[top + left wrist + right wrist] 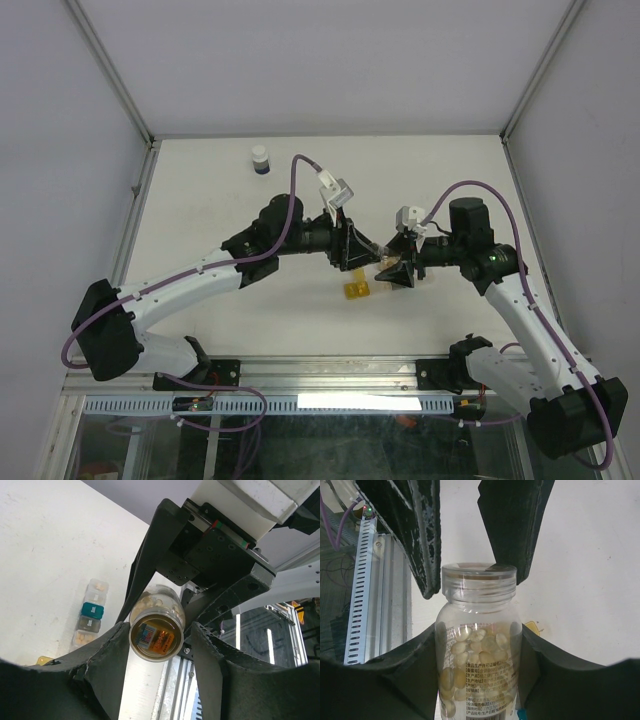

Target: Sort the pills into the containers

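Observation:
A clear pill bottle, partly full of pale pills, lies level above the table between my two arms. My right gripper is shut on its body. My left gripper is open around the bottle's lidded end; one finger touches it and a small gap shows at the other. In the right wrist view the left gripper's fingers flank the lid. The containers lie in a row on the table below: clear ones with pills, a teal one and a yellow one. In the top view the grippers meet mid-table, left and right.
A small white bottle with a dark blue band stands at the far left of the table. The metal rail of the table's near edge runs below the grippers. Frame posts stand at the far corners.

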You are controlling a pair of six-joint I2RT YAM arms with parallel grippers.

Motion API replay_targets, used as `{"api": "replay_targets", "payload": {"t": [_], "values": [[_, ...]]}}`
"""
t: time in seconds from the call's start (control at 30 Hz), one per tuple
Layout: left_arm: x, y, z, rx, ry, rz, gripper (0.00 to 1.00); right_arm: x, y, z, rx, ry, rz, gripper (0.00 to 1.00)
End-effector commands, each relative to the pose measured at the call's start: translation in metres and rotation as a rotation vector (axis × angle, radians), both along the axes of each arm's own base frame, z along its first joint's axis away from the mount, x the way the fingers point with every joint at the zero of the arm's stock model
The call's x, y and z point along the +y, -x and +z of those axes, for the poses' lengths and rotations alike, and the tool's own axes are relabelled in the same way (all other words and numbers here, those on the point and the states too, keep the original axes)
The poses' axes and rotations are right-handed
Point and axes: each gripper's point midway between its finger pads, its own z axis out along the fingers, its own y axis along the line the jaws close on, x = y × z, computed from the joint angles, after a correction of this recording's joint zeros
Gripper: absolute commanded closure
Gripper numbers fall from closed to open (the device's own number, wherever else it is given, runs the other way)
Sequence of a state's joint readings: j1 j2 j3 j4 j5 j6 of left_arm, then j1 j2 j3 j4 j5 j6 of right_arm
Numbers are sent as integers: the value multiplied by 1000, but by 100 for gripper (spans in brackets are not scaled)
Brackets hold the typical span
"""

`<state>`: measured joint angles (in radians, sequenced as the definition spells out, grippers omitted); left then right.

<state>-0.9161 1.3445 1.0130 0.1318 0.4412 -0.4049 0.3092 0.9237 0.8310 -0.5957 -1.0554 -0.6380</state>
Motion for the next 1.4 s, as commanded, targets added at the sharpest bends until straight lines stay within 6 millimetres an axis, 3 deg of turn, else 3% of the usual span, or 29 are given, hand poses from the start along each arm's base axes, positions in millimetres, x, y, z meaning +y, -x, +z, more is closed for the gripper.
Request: {"api": "replay_targets", "payload": {"t": [0.0,0.17,0.23,0.33,0.5,0.67,0.73,0.77,0.87,0.93,1.03,1.2,1.3,1.37], "values": [[-4,10,19,-32,26,-50,47,3,-10,25,-109,-37,7,100],[-5,13,18,-30,26,-67,52,3,-10,25,-108,-37,7,100],[-6,15,17,-29,24,-81,64,3,-10,25,-108,-37,8,100],[-7,20,15,-78,22,-136,70,3,-10,25,-108,-37,7,100],[-6,39,-2,-392,-3,-374,72,3,-9,24,-106,-39,12,100],[5,39,-19,-835,-8,-570,69,3,-8,27,-113,-42,14,100],[9,37,-14,-944,48,-629,70,3,-8,26,-111,-43,13,100],[8,32,-10,-952,57,-626,65,3,-8,26,-112,-43,13,100],[1,13,-3,-862,37,-573,34,3,-7,27,-114,-44,16,100],[0,2,1,-796,26,-468,4,2,-6,28,-118,-44,17,100],[16,-3,34,-676,118,-288,1,2,-6,27,-122,-43,17,100],[63,2,69,-515,329,-57,1,2,-5,28,-128,-43,18,100],[85,4,77,-358,425,60,1,2,-6,27,-124,-42,18,100],[93,-8,75,-159,479,169,2,2,-6,27,-124,-42,18,100]]}}
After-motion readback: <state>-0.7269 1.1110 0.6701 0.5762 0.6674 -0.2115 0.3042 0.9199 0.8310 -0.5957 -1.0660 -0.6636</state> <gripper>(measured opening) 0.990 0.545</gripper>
